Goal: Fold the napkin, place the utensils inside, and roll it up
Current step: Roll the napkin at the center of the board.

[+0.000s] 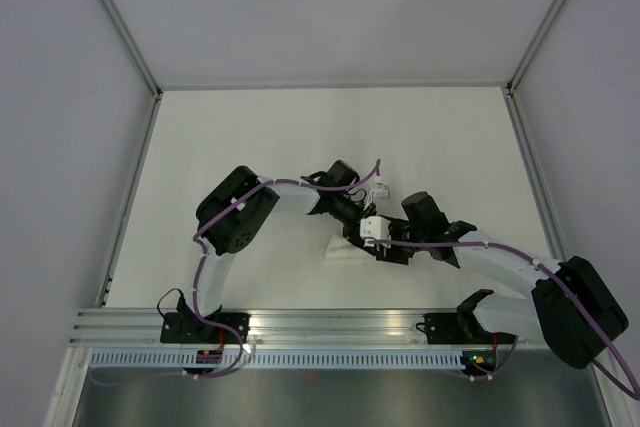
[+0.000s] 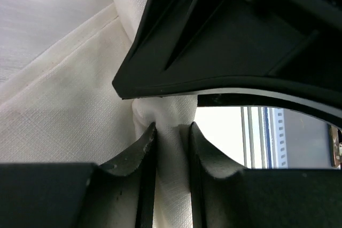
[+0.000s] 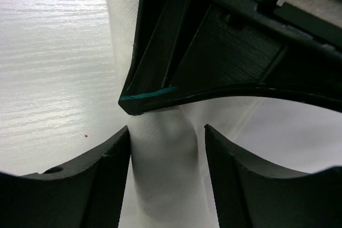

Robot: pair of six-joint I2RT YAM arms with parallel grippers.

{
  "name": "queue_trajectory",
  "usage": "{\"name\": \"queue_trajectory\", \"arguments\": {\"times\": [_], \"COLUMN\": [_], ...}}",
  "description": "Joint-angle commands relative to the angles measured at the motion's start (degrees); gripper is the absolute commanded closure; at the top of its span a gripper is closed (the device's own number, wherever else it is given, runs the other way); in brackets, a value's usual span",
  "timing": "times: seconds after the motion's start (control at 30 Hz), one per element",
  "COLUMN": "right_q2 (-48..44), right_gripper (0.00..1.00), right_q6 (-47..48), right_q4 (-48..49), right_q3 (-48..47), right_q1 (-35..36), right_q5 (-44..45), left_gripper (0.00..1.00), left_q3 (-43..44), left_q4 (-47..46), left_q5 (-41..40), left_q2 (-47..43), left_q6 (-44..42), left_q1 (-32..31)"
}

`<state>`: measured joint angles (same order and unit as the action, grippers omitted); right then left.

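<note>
Where the two arms meet at mid-table (image 1: 250, 137), one napkin (image 1: 340, 249) lies mostly hidden beneath them, with only a pale corner showing. The left claw (image 2: 172, 129) is clamped on a thin fold of it. The right claw (image 3: 166, 132) straddles a thicker ridge, jaws wide. Whether it presses the cloth cannot be told. A dark body, probably the opposite claw, blocks half of each wrist view.

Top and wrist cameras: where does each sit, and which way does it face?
Top: above and behind, looking down at the table; both arms show.
Left wrist: on the left gripper, facing the napkin pinched between its fingers.
Right wrist: on the right gripper, facing the napkin between its fingers.
Shared: all show the napkin.
</note>
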<state>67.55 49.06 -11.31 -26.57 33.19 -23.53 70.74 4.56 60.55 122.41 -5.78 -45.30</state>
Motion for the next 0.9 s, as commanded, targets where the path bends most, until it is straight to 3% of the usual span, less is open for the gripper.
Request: {"name": "queue_trajectory", "arguments": {"times": [0.0,0.13,0.17,0.27,0.47,0.63,0.87], "right_q2": [0.74,0.83,1.09,1.53,1.97,3.29,9.17], "right_gripper": [0.38,0.62,0.72,0.83,0.87,0.87,0.89], "right_q6": [-0.54,-0.63,-0.63,-0.37,0.42,1.13,3.67], "right_q4": [2.26,1.12,0.77,-1.25,-4.51,-6.52,-12.59], "right_q3": [0.81,0.90,0.82,0.20,-0.41,-1.55,-6.56], "right_q1": [0.21,0.30,0.21,0.21,0.21,0.03,-2.33], "right_q5": [1.47,1.38,1.21,0.77,-0.37,-1.43,-6.08], "left_gripper": [0.96,0.90,0.84,0.71,0.56,0.53,0.52], "left_q3": [-2.63,-2.10,-1.92,-2.01,-3.32,-6.13,-18.26], "left_q4": [9.68,9.42,9.16,7.32,0.30,-6.55,-21.95], "left_q5": [-10.10,-11.68,-12.38,-14.49,-17.04,-21.35,-33.37], "left_q2": [4.59,3.80,3.19,1.52,-4.98,-11.30,-23.24], "left_q6": [-0.02,-0.02,0.07,1.12,5.16,9.47,12.55], "left_q1": [-0.49,-0.49,-0.49,-0.41,1.09,2.58,3.73]}}
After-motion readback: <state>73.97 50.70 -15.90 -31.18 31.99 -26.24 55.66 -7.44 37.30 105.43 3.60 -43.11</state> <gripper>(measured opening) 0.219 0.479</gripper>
